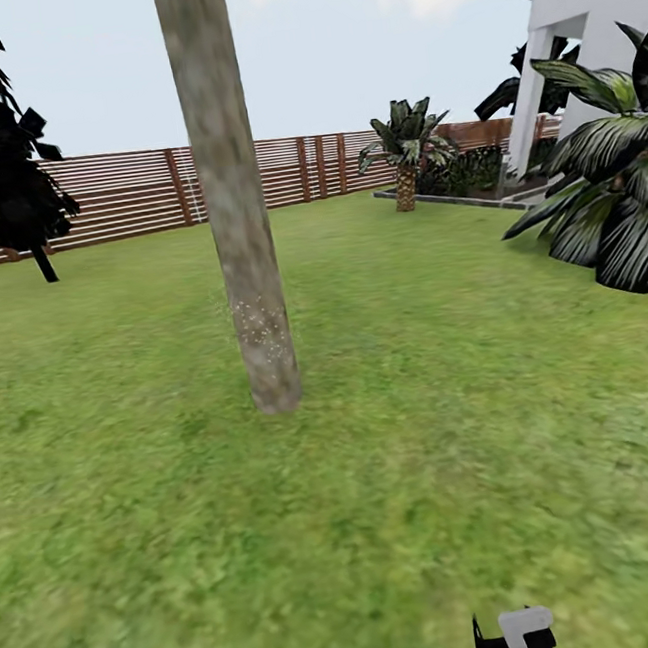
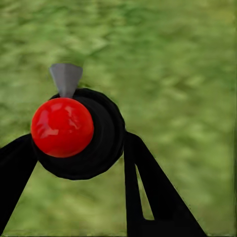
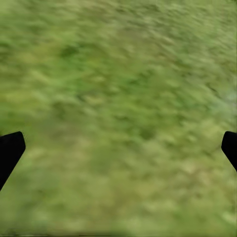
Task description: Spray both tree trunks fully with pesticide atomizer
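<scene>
Stood on the lawn [image 1: 406, 516] facing one tree trunk [image 1: 237, 223], a thick mottled column rising out of the top of the head view, with a patch of pale speckles low on the bark that may have been spray. Left gripper [image 2: 74, 153] closed around the pesticide atomizer [image 2: 74, 131], dark fingers [image 2: 148, 192] pressed against either side of its dark body, red top and pale nozzle tip pointing away from the camera over grass. Right gripper [image 3: 118, 148] spread wide and holding nothing, only its two fingertips at the frame edges above blurred turf.

Risks, as a judgement: spraying from here could miss, since the nozzle in the left wrist view looked aimed at grass rather than bark, and the trunk stood some way off from the arms. Could also leave the upper trunk or the far side uncovered if spraying came from one spot only. Grip on a small rounded bottle could slip or twist when the trigger is pressed.

Head view gave the trunk, the slatted fence [image 1: 128, 190], a palm [image 1: 405, 149] and the white building [image 1: 592, 22], but only slivers of the arms at the bottom edge. Left wrist view alone showed the grasp on the bottle; right wrist view alone showed that gripper empty.
</scene>
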Controlling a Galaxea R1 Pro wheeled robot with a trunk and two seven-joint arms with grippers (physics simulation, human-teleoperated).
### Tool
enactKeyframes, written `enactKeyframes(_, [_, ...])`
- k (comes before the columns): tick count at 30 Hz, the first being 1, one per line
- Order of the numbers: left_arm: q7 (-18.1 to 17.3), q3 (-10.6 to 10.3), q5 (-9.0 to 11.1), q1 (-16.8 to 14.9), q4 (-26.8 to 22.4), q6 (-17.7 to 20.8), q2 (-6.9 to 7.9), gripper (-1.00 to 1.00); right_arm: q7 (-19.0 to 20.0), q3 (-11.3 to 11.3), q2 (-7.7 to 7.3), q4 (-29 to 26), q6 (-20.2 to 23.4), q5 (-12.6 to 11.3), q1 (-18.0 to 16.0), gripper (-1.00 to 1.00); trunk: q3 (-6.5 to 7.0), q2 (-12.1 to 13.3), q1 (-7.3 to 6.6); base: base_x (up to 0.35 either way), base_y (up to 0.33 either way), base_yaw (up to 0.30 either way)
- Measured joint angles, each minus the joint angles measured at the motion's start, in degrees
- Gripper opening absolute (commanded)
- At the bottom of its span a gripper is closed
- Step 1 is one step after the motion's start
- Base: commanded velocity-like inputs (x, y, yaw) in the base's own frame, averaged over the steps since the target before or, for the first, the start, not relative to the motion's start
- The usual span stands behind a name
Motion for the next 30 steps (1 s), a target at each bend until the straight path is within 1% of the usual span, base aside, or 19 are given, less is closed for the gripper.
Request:
enactKeyframes(4, [0.38, 0.09, 0.1, 0.0, -0.07, 0.02, 0.0, -1.0, 0.02, 0.0, 0.02, 0.0, 0.0, 0.0, 0.0, 1.0, 0.0, 0.0, -0.01, -0.122, -0.252, 0.282])
enactKeyframes(6, [1.88, 0.3, 0.16, -0.01, -0.07, 0.02, 0.0, -1.0, 0.0, 0.01, 0.04, 0.0, 0.0, 0.0, -0.01, 1.0, 0.0, 0.0, -0.01, -0.102, -0.261, 0.282])
enactKeyframes(13, [2.15, 0.2, 0.09, 0.0, -0.07, 0.02, -0.01, -1.0, 0.0, 0.01, 0.04, 0.0, 0.0, 0.0, 0.0, 1.0, 0.0, 0.0, -0.01, -0.108, -0.258, 0.282])
enactKeyframes(19, [2.15, 0.19, 0.08, -0.01, -0.06, 0.0, 0.0, -1.0, 0.0, 0.0, 0.04, -0.01, 0.02, 0.01, 0.01, 1.0, 0.0, 0.0, -0.02, -0.031, -0.059, 0.282])
enactKeyframes(25, [2.15, 0.2, 0.09, 0.0, -0.07, 0.02, 0.0, -1.0, 0.01, 0.01, 0.03, 0.0, 0.0, 0.0, -0.01, 1.0, 0.0, 0.0, -0.02, 0.0, -0.223, 0.282])
enactKeyframes(30, [2.15, 0.19, 0.08, -0.01, -0.05, 0.0, 0.0, -1.0, 0.0, 0.0, 0.04, -0.01, 0.02, 0.01, 0.01, 1.0, -0.08, 0.0, -0.02, 0.0, -0.039, 0.282])
